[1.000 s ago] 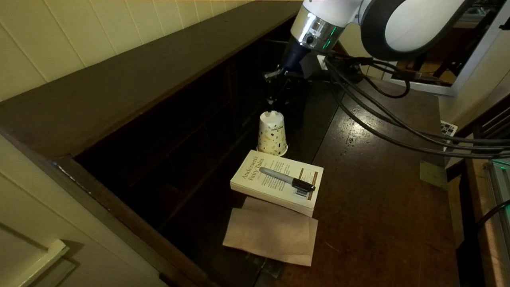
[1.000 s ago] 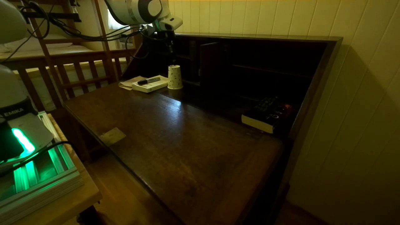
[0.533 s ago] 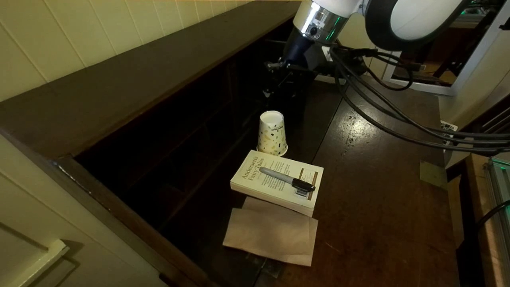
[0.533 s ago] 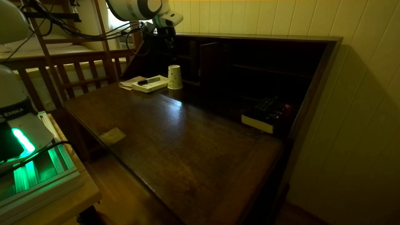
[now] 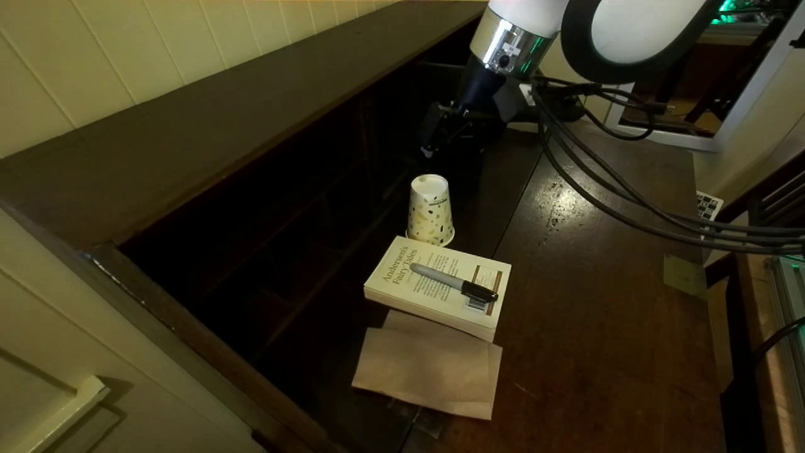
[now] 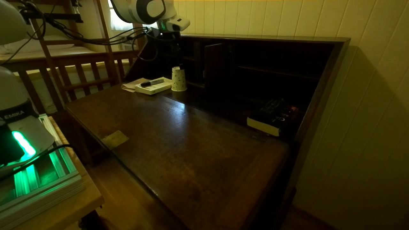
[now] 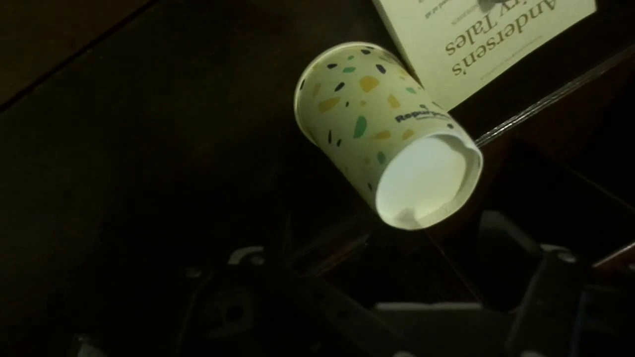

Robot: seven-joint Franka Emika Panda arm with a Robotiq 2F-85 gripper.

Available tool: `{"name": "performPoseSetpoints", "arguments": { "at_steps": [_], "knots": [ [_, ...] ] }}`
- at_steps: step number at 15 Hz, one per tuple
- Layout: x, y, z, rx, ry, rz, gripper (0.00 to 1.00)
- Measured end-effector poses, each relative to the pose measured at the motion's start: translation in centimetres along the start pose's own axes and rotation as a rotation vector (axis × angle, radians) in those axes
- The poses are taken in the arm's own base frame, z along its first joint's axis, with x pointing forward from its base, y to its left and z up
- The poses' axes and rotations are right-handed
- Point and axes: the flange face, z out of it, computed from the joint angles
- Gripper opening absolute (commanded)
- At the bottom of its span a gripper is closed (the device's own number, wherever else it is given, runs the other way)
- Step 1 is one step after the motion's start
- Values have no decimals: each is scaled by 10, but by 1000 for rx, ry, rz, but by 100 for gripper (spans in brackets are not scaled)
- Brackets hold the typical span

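Yellow boarded walls (image 6: 255, 19) stand behind a dark wooden desk (image 6: 179, 137). Above this desk hangs the gripper (image 7: 389, 233); its fingers (image 7: 508, 233) are spread wide, as the wrist view shows, with a gap between them. Below the gripper and near to its fingers stands a paper cup (image 5: 430, 211) on the desk, upside down, with the bottom turned up. No finger touches the cup. Beyond the cup, farther from the gripper, lies a pale book (image 5: 437, 299), "Andersen's Fairy Tales", just beside it. On this book rests a grey marker (image 5: 454, 282) with a black cap. Even farther from the gripper, next to the book, is brown paper (image 5: 427, 371). Behind the gripper are dark shelves (image 6: 274, 60) of the desk. Well apart from the gripper, a thick black book (image 6: 270, 115) lies flat.
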Motion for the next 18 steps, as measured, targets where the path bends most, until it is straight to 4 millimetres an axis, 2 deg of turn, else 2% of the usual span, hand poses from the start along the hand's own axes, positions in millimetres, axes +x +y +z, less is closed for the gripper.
{"name": "performPoseSetpoints", "arguments": {
  "at_steps": [1,2,5,7,8,9,11,13,18],
  "knots": [
    [1,2,1,-7,4,-10,81],
    [2,3,2,-12,10,-18,69],
    [2,5,6,-26,24,-33,50],
    [0,5,12,-40,24,-43,45],
    [-1,4,15,-49,24,-49,39],
    [-3,4,18,-58,24,-55,18],
    [-5,0,20,-70,33,-70,14],
    [-5,-5,20,-76,43,-83,1],
    [-4,-8,18,-93,53,-110,0]
  ]
}}
